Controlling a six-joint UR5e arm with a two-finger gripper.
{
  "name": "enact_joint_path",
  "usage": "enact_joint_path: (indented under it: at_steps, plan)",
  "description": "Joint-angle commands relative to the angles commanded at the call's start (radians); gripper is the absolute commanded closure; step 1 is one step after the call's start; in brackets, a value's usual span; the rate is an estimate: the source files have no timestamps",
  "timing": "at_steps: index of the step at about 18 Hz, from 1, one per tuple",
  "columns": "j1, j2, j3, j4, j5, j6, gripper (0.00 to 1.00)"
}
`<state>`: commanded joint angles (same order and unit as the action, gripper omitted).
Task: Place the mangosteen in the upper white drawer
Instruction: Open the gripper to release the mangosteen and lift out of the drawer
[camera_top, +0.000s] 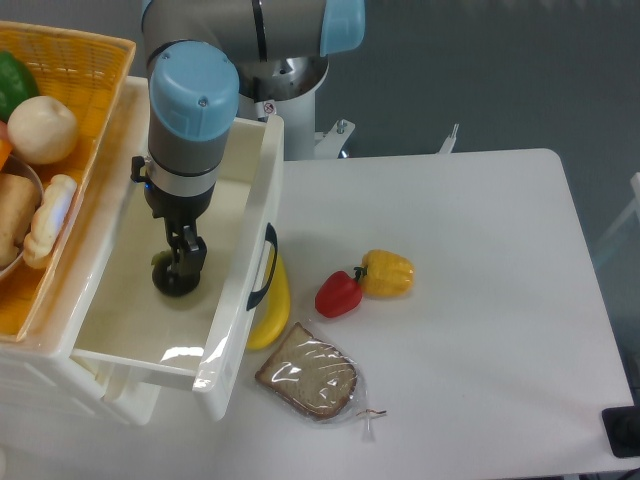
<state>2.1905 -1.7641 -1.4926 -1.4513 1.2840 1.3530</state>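
Black and glossy, the mangosteen sits low inside the upper white drawer, about midway between the drawer's front and back and midway along it. Note that the gripper stands directly above the fruit, fingers pointing down at a slight tilt. You cannot tell from this view whether the fingers grip the fruit or have parted. Outside, beside the drawer's front, lie a banana, bagged bread, a red pepper and a yellow pepper.
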Motion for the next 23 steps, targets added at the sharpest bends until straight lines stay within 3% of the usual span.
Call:
enact_joint_path:
  at_steps: [5,8,15,19,23]
  plan:
    - [0.029,0.018,0.009,0.089,-0.005,-0.052,0.01]
    - [0.093,0.035,0.015,0.132,-0.023,-0.081,0.01]
    - [0.322,0.057,0.034,0.141,-0.100,-0.090,0.00]
    - [0.434,0.008,0.026,0.166,-0.094,-0.091,0.00]
    - [0.534,-0.093,0.023,0.189,-0.077,-0.078,0.00]
